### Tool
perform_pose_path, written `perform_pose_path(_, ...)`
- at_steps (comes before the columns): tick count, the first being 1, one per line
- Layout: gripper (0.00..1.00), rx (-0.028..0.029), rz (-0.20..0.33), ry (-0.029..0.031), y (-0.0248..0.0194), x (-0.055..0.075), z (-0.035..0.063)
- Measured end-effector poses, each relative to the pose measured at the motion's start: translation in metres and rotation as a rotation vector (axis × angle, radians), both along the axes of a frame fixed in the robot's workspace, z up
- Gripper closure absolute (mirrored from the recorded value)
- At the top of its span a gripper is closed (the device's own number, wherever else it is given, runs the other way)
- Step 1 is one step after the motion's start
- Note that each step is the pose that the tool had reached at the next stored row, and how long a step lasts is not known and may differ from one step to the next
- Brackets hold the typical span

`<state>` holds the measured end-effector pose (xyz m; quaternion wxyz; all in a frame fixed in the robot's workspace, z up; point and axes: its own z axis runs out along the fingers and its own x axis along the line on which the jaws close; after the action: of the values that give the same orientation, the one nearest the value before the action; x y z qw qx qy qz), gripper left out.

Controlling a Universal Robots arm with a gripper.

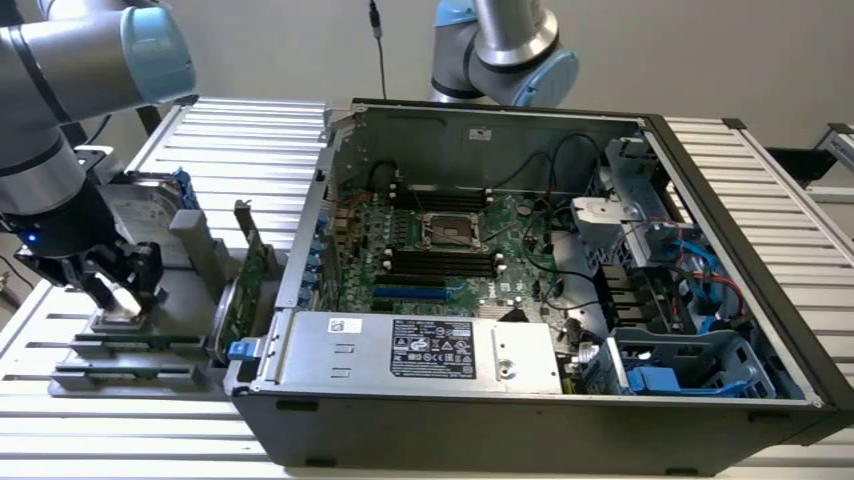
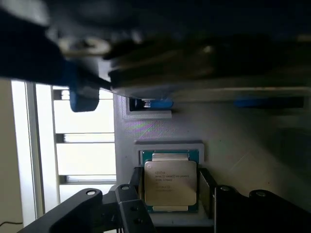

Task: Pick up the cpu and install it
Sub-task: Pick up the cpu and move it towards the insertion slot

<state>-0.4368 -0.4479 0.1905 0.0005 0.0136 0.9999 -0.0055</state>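
The gripper (image 1: 120,290) hangs at the exterior view's left over a grey holder (image 1: 134,345). Its jaws are set wide, with the fingers (image 2: 206,190) pressed to two opposite edges of the cpu (image 2: 170,182), which sits in the holder's recess. An upright green card (image 1: 247,275) stands between the holder and the open computer case (image 1: 747,260) – the hard drive (image 1: 147,205) lies behind. The chip has not left its seat.
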Motion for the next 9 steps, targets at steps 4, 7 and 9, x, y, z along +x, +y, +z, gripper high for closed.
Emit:
perform_pose_path(4,0.45,0.0002,0.0,-0.0001,0.0,0.0,0.0107)
perform_pose_path(7,0.45,0.0001,0.0,0.0,0.0,0.0,0.0229)
perform_pose_path(9,0.45,0.0001,0.0,0.0,0.0,0.0,0.0322)
